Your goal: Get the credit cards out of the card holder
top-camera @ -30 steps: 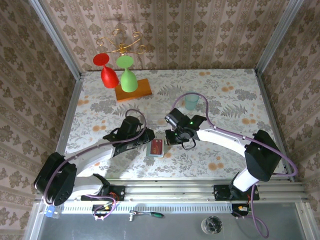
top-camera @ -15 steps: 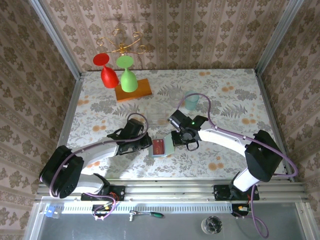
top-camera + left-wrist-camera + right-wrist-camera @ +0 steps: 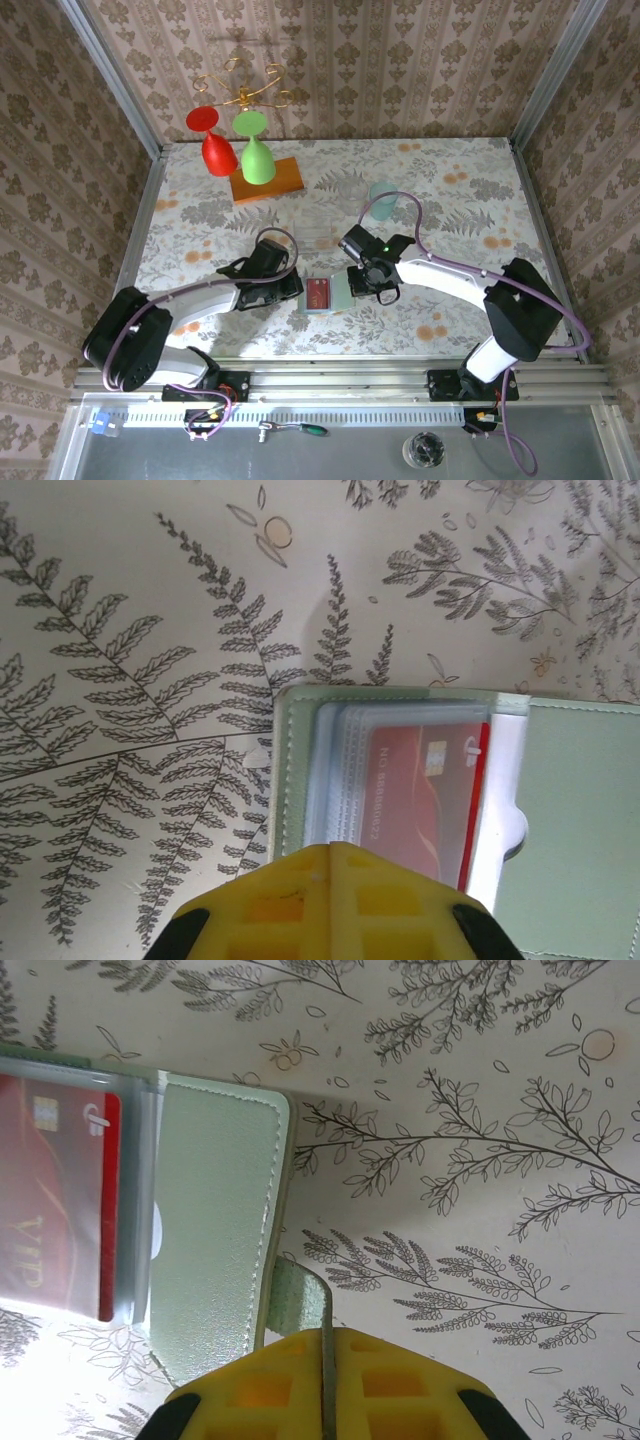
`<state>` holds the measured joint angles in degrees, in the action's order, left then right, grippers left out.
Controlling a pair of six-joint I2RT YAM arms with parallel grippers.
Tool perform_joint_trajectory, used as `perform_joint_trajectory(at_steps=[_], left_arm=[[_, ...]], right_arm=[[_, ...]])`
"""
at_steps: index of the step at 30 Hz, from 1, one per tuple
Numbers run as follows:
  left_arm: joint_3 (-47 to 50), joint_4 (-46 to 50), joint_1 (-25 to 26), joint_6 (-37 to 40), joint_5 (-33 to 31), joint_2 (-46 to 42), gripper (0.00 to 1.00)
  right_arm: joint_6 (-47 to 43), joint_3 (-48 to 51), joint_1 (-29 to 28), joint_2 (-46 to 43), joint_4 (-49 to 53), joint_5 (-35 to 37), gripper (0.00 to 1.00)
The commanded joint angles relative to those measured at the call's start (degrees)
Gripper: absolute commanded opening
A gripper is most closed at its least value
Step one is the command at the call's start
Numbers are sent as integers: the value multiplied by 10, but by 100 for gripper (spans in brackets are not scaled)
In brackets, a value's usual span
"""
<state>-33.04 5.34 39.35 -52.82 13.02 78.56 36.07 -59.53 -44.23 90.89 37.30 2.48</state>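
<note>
Left wrist view: the left hand (image 3: 330,850), yellow fingers pressed together, sits over the near edge of the clear sleeves (image 3: 340,770) in an open sage-green bifold card holder (image 3: 580,810). I cannot tell whether it pinches anything. A red plastic credit card (image 3: 420,800) lies inside the sleeves. The right hand (image 3: 325,1335) is clamped on the holder's green strap (image 3: 298,1295). The holder lies flat on the fern-patterned worktop (image 3: 130,630) between both hands.

**Colours on my screens**

I log:
- card holder (image 3: 215,1220), sage green with clear greyish sleeves
- credit card (image 3: 420,790), red with white marks
- table (image 3: 450,190), pale, with a grey fern and orange blossom print
- board (image 3: 266,180), orange
- red glass (image 3: 218,155)
- green glass (image 3: 258,160)
- wallpaper (image 3: 400,60), brown damask
</note>
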Motion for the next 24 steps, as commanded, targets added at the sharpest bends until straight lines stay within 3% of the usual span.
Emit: perform_joint_trajectory(at_steps=[1, 24], left_arm=[[5, 6, 2, 11, 3, 12, 4], [18, -3, 3, 2, 13, 42, 2]], right_arm=[[10, 14, 3, 11, -9, 17, 0], [4, 47, 27, 44, -39, 24, 0]])
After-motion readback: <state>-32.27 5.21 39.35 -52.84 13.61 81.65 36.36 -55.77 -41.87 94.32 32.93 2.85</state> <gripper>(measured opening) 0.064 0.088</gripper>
